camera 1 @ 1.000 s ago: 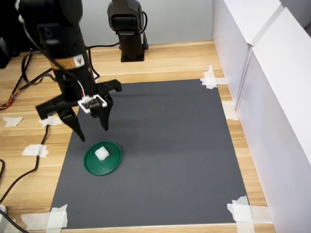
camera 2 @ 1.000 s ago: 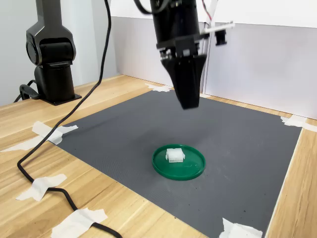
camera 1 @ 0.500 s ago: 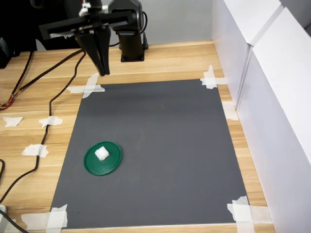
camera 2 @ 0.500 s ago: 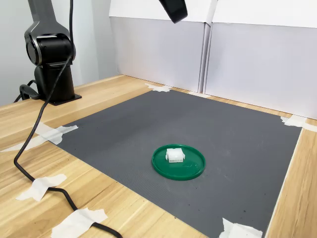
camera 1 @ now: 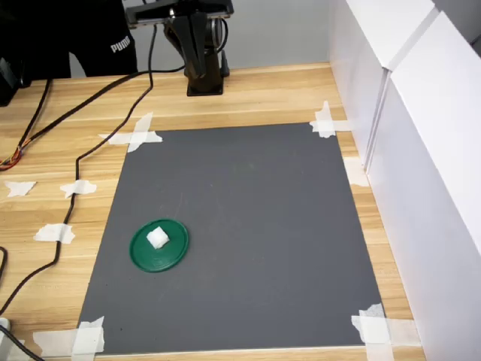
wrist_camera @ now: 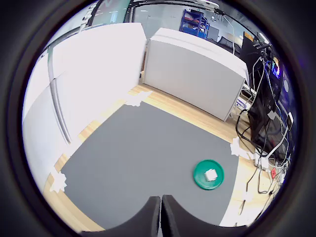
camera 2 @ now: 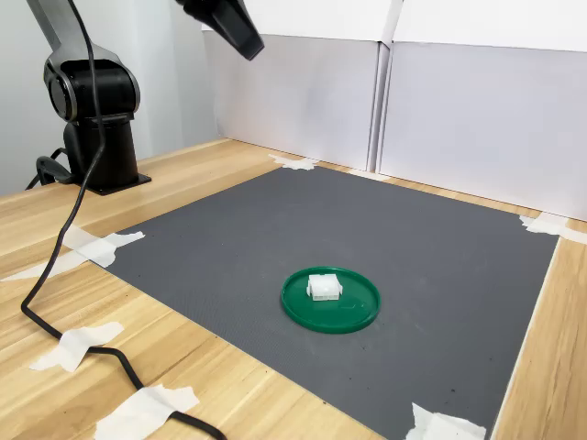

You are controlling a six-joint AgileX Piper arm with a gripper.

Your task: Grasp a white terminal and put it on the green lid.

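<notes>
— Terminal (camera 1: 157, 238) — where is it?

— On the lid (camera 1: 139, 259), near the lid's middle, touching its floor. Placing looks done.

— And your fingers (wrist_camera: 152, 217)?

— Pressed together, narrow, holding nothing. My gripper (camera 2: 231, 27) hangs high, well apart from the lid, on the far side toward the arm base (camera 2: 95, 119).

— Which way to the lid from you?

— Down and forward across the mat (camera 1: 248, 226). I judge only a retreat remains.

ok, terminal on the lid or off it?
On. The white terminal sits inside the green lid's rim in both exterior views; the gripper is well clear.
</notes>
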